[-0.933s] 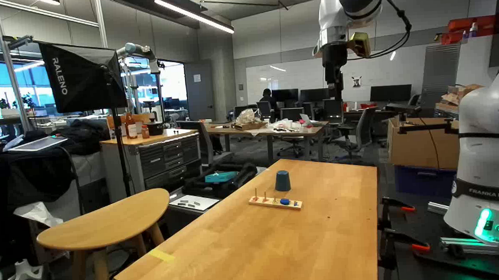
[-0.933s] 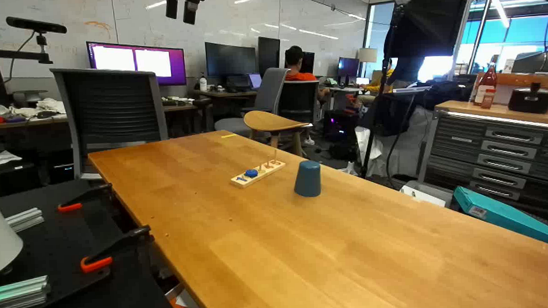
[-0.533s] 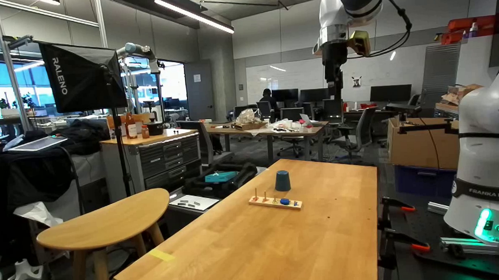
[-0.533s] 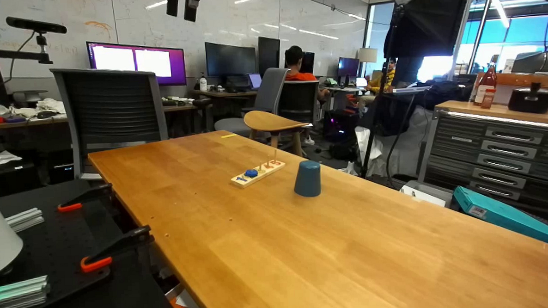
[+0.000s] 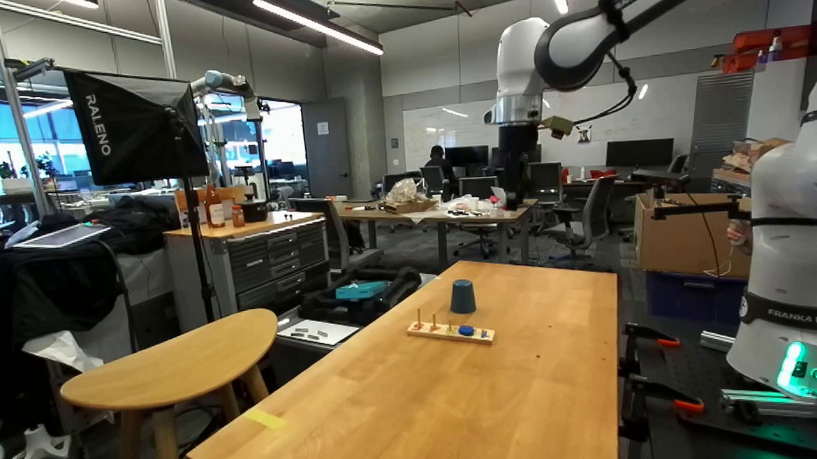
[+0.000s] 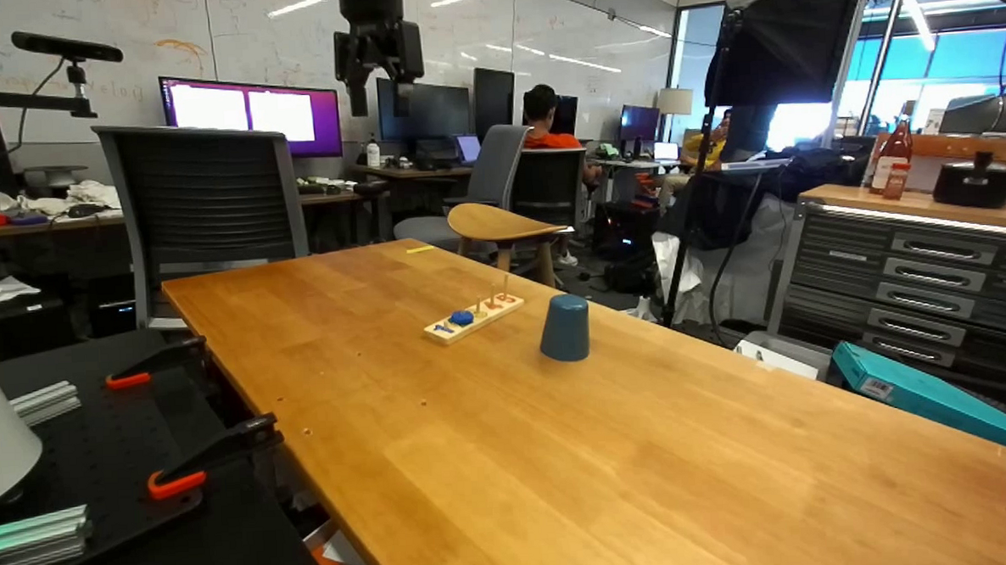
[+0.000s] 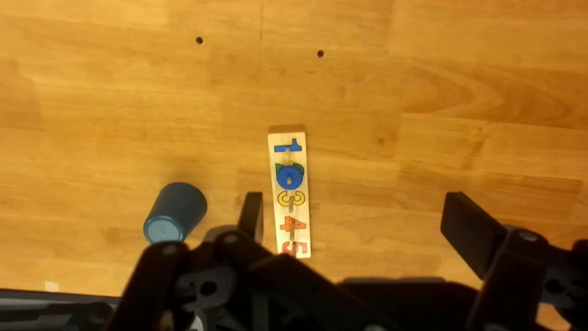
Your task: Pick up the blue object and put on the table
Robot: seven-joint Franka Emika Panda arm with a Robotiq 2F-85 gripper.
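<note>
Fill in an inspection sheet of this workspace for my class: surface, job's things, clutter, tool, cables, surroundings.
Surface: light wooden table, with small holes and a yellow strip.
Job's things: blue cup, standing on the table, wider end down.
Clutter: numbered peg board near the blue cup, not touching it; blue disc on its peg between 1 and 3.
Tool: open, above the table, holding nothing.
Cables: dark cable looping beside the arm.
Surroundings: office chair, rounded wooden stool, softbox light, seated person in orange.

Cup [image 7: 175,213]: I saw it left of the pegboard [image 7: 298,211], wrist view
Disc [image 7: 296,176]: sat on pegboard
Table [image 7: 367,147]: lay under pegboard
</note>
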